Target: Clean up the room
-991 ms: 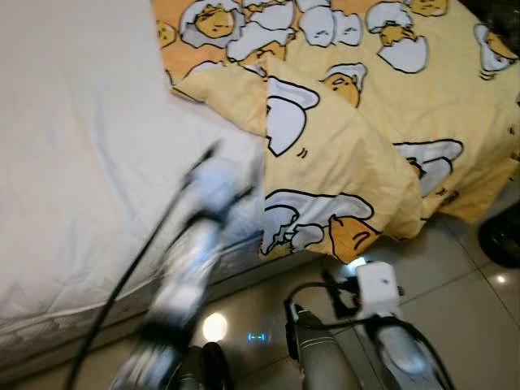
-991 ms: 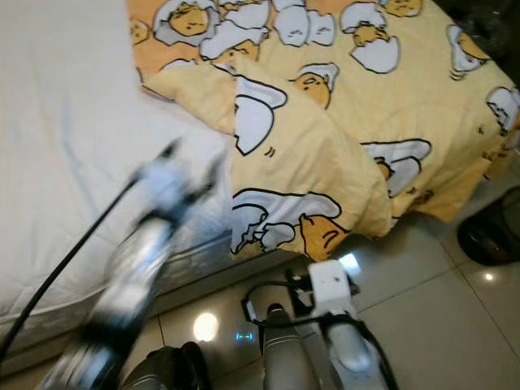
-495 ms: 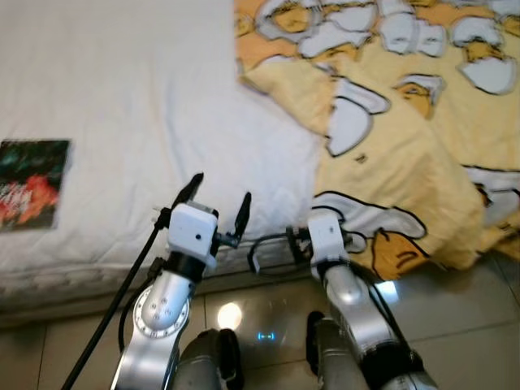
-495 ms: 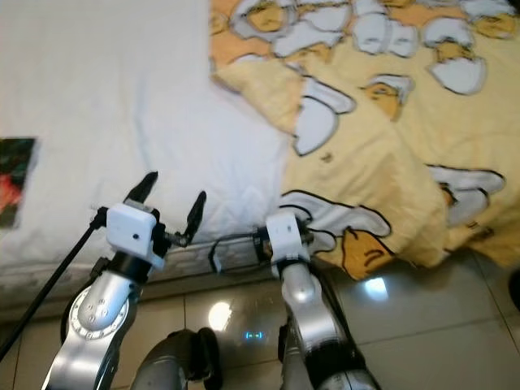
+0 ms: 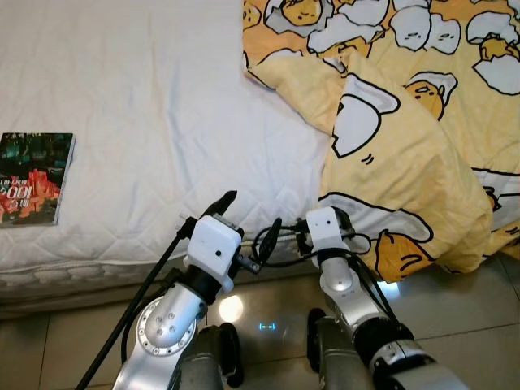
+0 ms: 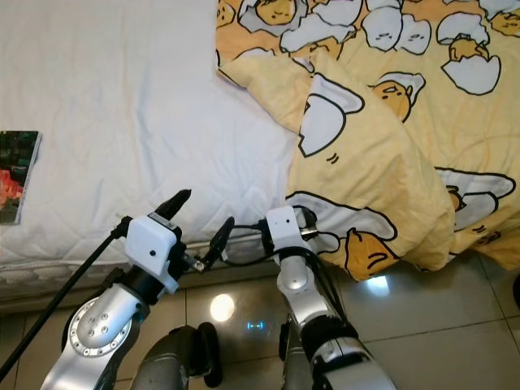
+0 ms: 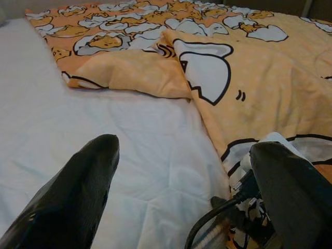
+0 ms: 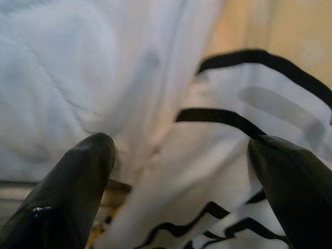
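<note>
A yellow duvet (image 5: 406, 154) printed with cartoon eggs lies crumpled over the right half of the bed, its corner hanging past the mattress edge. The white sheet (image 5: 146, 97) is bare to its left. My left gripper (image 5: 250, 215) is open, held just over the front edge of the mattress, left of the duvet's corner. In the left wrist view its fingers (image 7: 78, 197) frame the sheet and the duvet's fold (image 7: 207, 78). My right gripper (image 8: 181, 171) is open, right up against the duvet's white and black printed edge (image 8: 244, 129). Its wrist (image 5: 325, 229) sits at the hanging corner.
A book (image 5: 31, 179) with a dark red and green cover lies flat on the sheet at the far left, near the mattress edge. Glossy floor tiles (image 5: 463, 317) run along the bed's front, reflecting a lamp. Black cables loop around both wrists.
The camera has swung left, bringing the book into view. Both arms have moved to the mattress edge, and the right gripper has closed in on the duvet's corner.
</note>
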`<state>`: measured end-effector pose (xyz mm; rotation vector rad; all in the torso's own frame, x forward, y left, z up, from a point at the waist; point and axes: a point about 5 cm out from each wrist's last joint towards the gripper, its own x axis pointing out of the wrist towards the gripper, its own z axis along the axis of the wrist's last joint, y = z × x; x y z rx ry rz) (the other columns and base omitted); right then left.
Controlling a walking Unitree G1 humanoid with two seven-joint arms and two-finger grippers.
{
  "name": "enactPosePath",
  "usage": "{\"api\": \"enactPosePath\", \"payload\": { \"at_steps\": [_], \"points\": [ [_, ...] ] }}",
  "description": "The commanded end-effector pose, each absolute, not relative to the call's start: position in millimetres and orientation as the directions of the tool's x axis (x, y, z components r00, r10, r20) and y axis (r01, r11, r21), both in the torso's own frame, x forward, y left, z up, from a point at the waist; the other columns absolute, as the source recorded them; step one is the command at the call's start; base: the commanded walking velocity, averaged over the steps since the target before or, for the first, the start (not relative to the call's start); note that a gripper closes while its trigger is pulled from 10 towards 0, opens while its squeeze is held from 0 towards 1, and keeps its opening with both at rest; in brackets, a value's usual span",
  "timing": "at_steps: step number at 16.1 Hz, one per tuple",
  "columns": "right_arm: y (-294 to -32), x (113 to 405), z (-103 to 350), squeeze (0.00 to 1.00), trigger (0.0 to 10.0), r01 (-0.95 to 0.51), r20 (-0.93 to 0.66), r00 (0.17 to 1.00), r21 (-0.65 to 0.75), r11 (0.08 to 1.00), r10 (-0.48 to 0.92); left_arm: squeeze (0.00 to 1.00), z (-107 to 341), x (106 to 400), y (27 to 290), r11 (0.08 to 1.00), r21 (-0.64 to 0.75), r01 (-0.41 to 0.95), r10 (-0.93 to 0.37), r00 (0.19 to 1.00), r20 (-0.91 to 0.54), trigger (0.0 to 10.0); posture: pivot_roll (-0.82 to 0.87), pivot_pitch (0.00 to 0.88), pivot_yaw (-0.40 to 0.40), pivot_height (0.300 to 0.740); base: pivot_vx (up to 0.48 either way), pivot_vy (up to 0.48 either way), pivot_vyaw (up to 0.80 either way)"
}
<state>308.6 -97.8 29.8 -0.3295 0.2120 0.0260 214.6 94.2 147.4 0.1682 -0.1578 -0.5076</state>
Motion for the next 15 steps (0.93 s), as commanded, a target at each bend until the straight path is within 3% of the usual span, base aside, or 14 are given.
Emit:
{"api": "enactPosePath", "payload": {
  "at_steps": [1, 4, 5, 6, 10, 15],
  "points": [
    [-104.4, 304.3, 21.9, 0.00, 10.0, -0.013, -0.226, 0.971, -0.370, 0.929, -0.077, 0.00, 149.2, 209.7, 95.9, 0.856, 0.210, 0.472, -0.498, 0.862, 0.097, 10.0, 0.10, 0.343, 0.054, 0.719, 0.000, 0.000, 0.00],
    [-104.8, 301.2, 13.4, 0.00, 10.0, -0.003, -0.299, 0.949, -0.315, 0.949, -0.096, 0.00, 147.1, 197.6, 82.9, 0.782, 0.173, 0.599, -0.615, 0.786, 0.057, 10.0, 0.10, 0.344, 0.053, 0.719, 0.000, 0.000, 0.00],
    [-103.4, 298.8, 8.2, 0.00, 7.5, -0.005, -0.350, 0.932, -0.271, 0.963, -0.093, 0.00, 141.6, 190.4, 74.1, 0.722, 0.158, 0.673, -0.684, 0.730, 0.017, 10.0, 0.10, 0.345, 0.054, 0.719, 0.000, 0.000, 0.00],
    [-103.8, 298.4, 6.6, 0.00, 0.0, 0.002, -0.371, 0.924, -0.245, 0.969, -0.096, 0.00, 141.8, 189.5, 72.3, 0.713, 0.149, 0.685, -0.694, 0.720, 0.012, 10.0, 0.09, 0.344, 0.055, 0.719, 0.000, 0.000, 0.00],
    [-97.1, 297.7, 0.6, 0.00, 0.0, 0.003, -0.475, 0.878, -0.112, 0.994, -0.056, 0.00, 140.5, 183.8, 68.9, 0.627, 0.137, 0.767, -0.769, 0.637, -0.045, 10.0, 0.11, 0.348, 0.068, 0.719, 0.000, 0.000, 0.00],
    [-92.1, 308.4, 11.2, 0.00, 0.0, -0.025, -0.455, 0.890, -0.091, 0.996, -0.019, 0.00, 135.2, 184.9, 71.9, 0.606, 0.071, 0.792, -0.788, 0.610, -0.087, 10.0, 0.11, 0.352, 0.072, 0.719, 0.000, 0.000, 0.00]
  ]
}}
